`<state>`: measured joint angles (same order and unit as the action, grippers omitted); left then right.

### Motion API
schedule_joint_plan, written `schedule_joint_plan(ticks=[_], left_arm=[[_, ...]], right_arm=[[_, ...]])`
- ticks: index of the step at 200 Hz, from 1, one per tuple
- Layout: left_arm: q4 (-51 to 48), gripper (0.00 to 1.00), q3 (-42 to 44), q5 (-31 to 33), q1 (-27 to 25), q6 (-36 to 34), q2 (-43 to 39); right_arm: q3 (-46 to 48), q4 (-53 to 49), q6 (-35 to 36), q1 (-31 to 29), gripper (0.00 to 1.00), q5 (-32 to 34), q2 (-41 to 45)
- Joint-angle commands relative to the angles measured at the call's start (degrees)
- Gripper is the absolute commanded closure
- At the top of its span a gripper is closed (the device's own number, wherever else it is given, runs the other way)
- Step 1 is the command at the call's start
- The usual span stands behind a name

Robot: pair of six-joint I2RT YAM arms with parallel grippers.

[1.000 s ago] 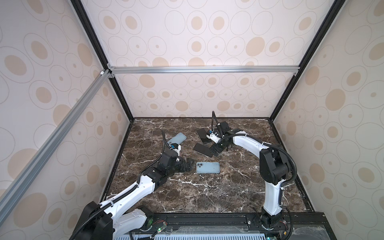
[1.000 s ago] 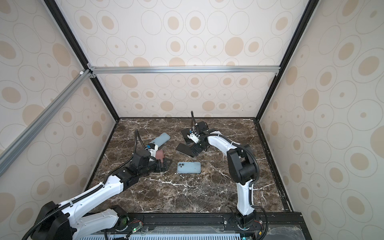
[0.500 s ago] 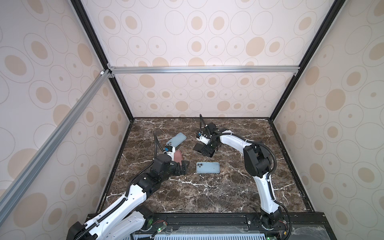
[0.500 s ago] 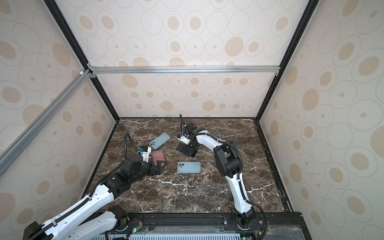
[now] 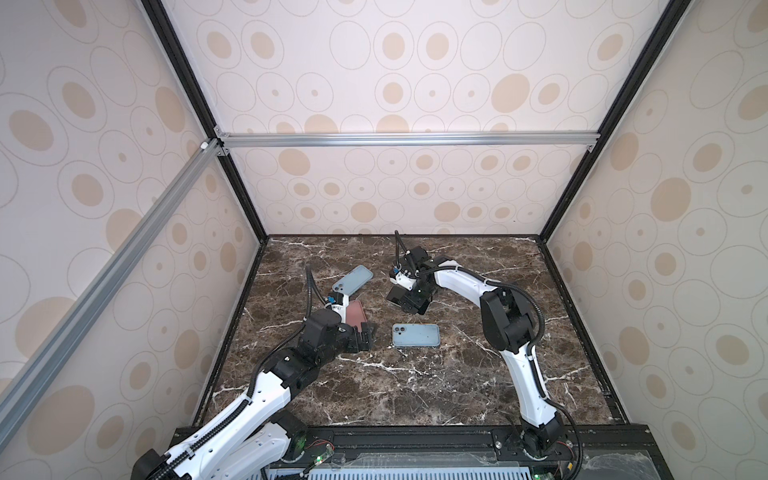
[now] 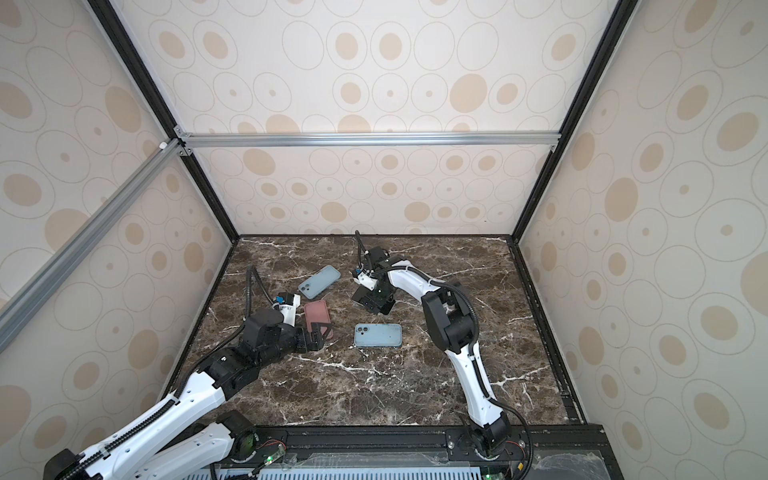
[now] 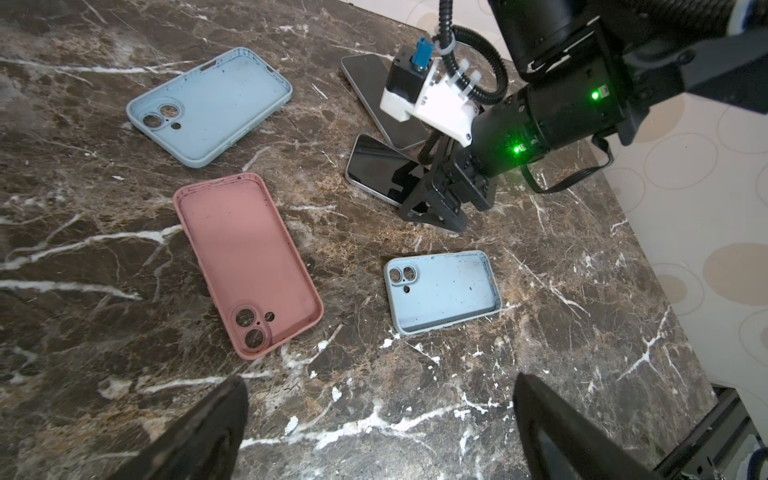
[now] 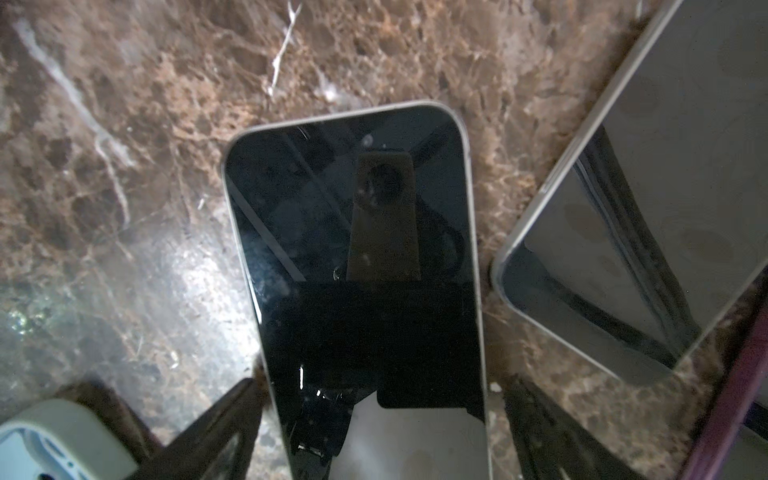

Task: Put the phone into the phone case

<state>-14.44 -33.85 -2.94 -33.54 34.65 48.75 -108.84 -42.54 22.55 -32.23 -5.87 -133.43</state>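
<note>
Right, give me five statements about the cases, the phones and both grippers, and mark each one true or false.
1. A pink case, a blue case and a second blue case all lie empty on the table. True.
2. The left gripper grips the pink case. False: it is open and holds nothing.
3. The right gripper straddles a phone lying screen up. True.
4. Only one phone is on the table. False: a second phone lies beside the first.
5. A phone sits inside a blue case. False: both phones lie bare on the marble.
</note>
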Motion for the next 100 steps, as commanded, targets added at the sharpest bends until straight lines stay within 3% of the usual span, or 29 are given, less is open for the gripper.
schedule_joint_plan(ticks=[1, 100], left_arm=[[-1.12, 0.0, -0.39, 1.61, 0.22, -1.37, -1.39], [-1.97, 0.0, -0.43, 2.59, 0.17, -1.43, -2.68]], right_arm=[[-1.34, -3.04, 0.45, -0.64, 0.07, -0.61, -2.14], [-0.52, -4.82, -2.1, -0.74, 0.24, -2.92, -3.29]])
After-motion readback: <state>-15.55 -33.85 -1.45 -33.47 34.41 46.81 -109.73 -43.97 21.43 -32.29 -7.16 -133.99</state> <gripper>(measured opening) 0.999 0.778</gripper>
